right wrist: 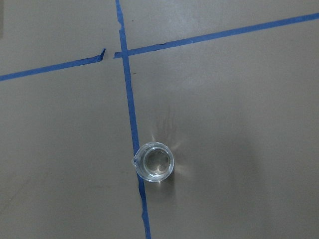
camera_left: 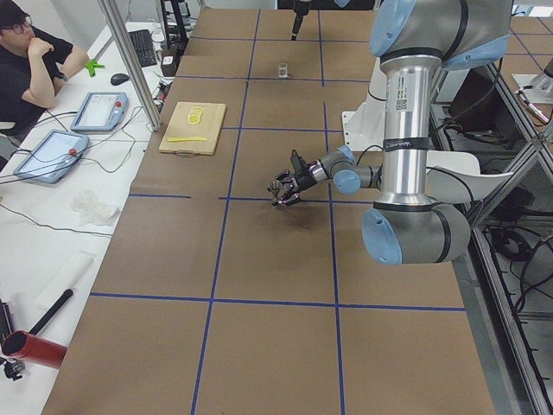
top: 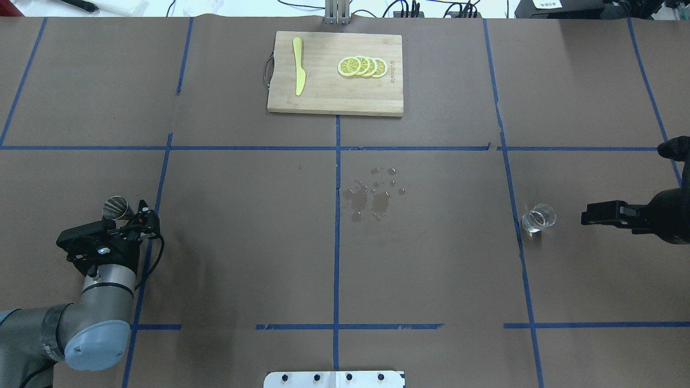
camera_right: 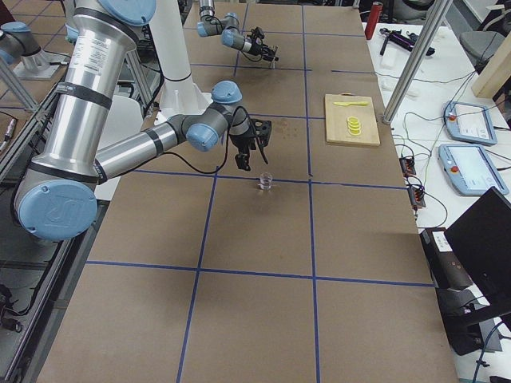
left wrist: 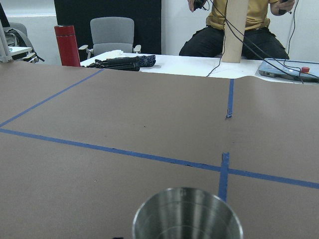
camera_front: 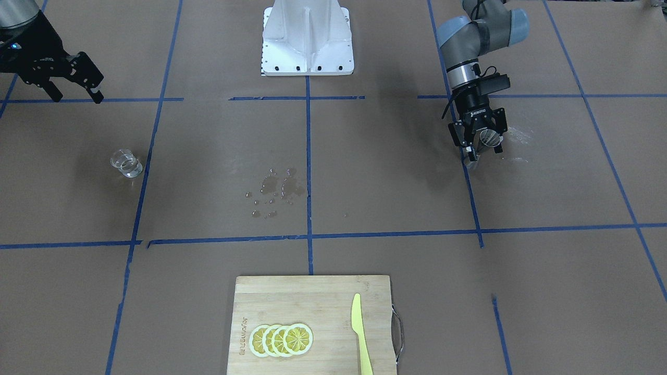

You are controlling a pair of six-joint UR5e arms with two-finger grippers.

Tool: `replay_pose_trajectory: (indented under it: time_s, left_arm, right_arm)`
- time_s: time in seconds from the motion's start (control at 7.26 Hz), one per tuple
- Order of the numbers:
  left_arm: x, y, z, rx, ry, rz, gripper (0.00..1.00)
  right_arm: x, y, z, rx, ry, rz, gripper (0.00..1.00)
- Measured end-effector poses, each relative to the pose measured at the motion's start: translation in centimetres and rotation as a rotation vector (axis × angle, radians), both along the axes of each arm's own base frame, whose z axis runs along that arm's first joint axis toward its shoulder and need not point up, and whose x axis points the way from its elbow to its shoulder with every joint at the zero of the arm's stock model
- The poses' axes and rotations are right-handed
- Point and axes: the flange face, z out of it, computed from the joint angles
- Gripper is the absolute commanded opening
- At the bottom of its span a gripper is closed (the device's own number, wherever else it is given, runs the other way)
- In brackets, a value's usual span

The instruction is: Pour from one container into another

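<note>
Clamping the steel jigger [camera_front: 490, 137], mouth up, in the fingers of the left gripper [camera_front: 483, 151], low at the table [camera_front: 396, 172]. Holding the right gripper [camera_front: 76, 97] raised, fingers apart, near the clear glass [camera_front: 126, 163] standing upright beside blue tape [camera_front: 138, 208]. Farther out: spilled droplets [camera_front: 276, 190], then cutting board [camera_front: 323, 291], lemon slices [camera_front: 281, 339], yellow knife [camera_front: 359, 333].

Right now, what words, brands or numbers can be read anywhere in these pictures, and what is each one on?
"ROBOTIQ": white letters on the left gripper, which is closing around the jigger.
Right gripper: white lettering, too small to read.
Cutting board: engraved brand, too blurred to read.
Left arm: white label, too small to read.
</note>
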Motion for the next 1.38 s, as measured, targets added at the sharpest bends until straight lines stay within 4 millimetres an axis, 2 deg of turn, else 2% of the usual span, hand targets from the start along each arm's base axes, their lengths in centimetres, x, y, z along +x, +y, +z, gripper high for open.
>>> replay_pose_trajectory:
  time_s: [0.28,0.41,0.55,0.69,0.96,1.1,1.38]
  left_arm:
    - [0.5,-0.1,0.3,0.0,0.0,-0.005,0.62]
    - [0.7,-0.1,0.2,0.0,0.002,-0.005,0.42]
    - [0.8,-0.2,0.1,0.0,0.005,-0.005,0.16]
    - [0.8,-0.2,0.1,0.0,0.006,-0.007,0.0]
    - [0.5,-0.3,-0.3,0.0,0.023,-0.015,0.0]
    - [0.1,-0.3,-1.4,0.004,0.043,-0.013,0.0]
    - [-1.4,-0.1,-5.6,0.027,0.073,0.017,0.0]
  right_arm:
    - [-1.0,1.5,-0.3,-0.01,0.012,0.008,1.0]
    - [-1.1,1.9,-0.1,-0.014,0.019,0.01,1.0]
    - [-1.1,2.1,0.0,-0.018,0.025,0.01,1.0]
    - [-1.1,2.2,0.1,-0.02,0.028,0.011,1.0]
    - [-1.1,2.3,0.3,-0.023,0.032,0.01,1.0]
    - [-1.2,2.4,0.3,-0.02,0.033,0.013,1.0]
    - [-2.6,4.1,1.1,0.018,0.046,0.05,1.0]
